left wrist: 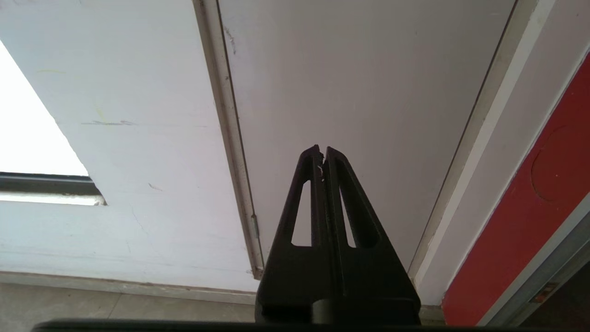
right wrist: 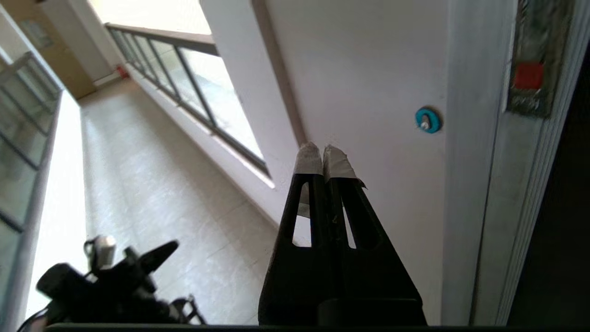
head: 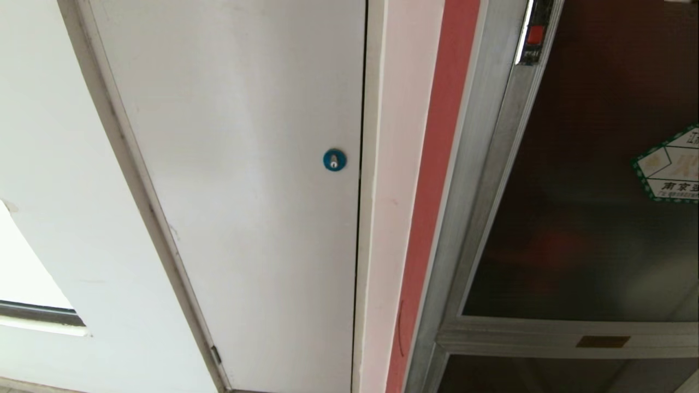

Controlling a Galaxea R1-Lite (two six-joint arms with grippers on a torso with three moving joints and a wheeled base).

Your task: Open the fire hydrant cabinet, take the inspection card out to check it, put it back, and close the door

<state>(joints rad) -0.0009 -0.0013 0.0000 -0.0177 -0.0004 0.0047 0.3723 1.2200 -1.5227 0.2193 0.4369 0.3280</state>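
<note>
A white wall [head: 65,164] holds a white door [head: 240,191] with a blue lock [head: 334,160]; pale tiled floor [right wrist: 152,193] runs beside railed windows [right wrist: 193,78].
</note>
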